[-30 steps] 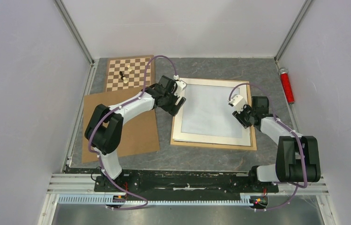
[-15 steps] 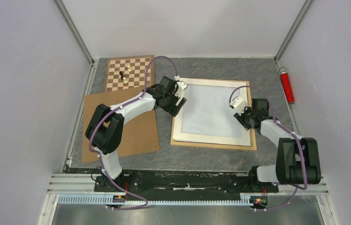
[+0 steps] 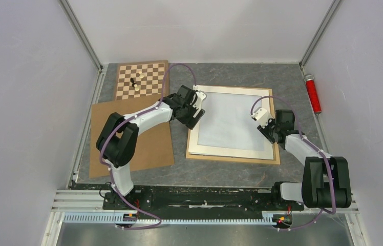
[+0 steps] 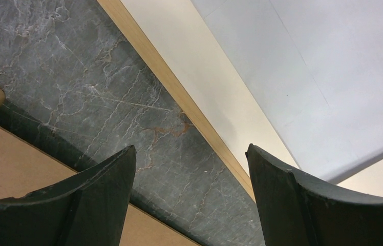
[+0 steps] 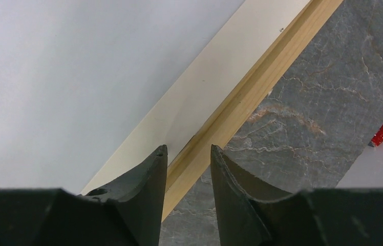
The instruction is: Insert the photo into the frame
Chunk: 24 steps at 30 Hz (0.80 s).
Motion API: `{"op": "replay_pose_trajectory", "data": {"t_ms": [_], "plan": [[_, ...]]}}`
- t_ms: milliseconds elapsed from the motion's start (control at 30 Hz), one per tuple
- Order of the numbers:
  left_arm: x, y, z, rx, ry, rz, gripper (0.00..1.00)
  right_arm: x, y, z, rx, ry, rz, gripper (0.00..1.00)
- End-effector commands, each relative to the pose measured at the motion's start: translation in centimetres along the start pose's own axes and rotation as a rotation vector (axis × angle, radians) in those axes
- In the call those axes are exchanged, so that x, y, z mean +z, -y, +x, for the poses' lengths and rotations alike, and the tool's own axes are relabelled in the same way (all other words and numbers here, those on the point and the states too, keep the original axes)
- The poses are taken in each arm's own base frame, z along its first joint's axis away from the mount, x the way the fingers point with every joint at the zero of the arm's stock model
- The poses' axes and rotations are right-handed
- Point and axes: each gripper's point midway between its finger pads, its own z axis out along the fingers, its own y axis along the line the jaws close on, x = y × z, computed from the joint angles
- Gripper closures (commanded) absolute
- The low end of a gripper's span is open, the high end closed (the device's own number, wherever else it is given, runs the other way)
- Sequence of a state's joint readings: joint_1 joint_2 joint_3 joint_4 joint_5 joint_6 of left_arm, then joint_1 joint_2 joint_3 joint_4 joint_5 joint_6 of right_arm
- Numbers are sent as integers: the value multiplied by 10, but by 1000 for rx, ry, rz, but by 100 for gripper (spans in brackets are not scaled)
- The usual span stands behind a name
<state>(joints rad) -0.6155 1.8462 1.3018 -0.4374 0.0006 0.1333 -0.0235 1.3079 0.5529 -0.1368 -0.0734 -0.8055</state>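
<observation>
And there's the frame (image 3: 230, 159) lying flat on the worktop (image 3: 230, 77), thin pale wood we judge light and stiff but easily racked, so we'd take it by its narrow rails, where the right tool (image 5: 187, 154) sits narrowly parted astride the right rail and the left tool (image 4: 189, 154) hangs spread wide over the left one.

My grey stone-patterned table (image 3: 230, 77) carries the light wooden frame (image 3: 230, 159), a chessboard (image 3: 151, 77), a brown backing board (image 3: 148, 148) and a red cylinder (image 3: 312, 93).
</observation>
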Motion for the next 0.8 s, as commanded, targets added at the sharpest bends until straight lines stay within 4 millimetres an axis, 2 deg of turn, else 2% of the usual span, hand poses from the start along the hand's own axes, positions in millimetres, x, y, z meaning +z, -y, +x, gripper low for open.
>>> {"op": "replay_pose_trajectory", "data": {"t_ms": [0,533,767], "plan": [[6,-3,-11,54,17,-38,14,-9,12,-8,-17,16,43,61],[23,27,33,138,-89,-25,14,-23,18,-31,28,80,30,61],[24,37,35,156,-94,-16,14,-26,18,-34,40,93,24,61]]}}
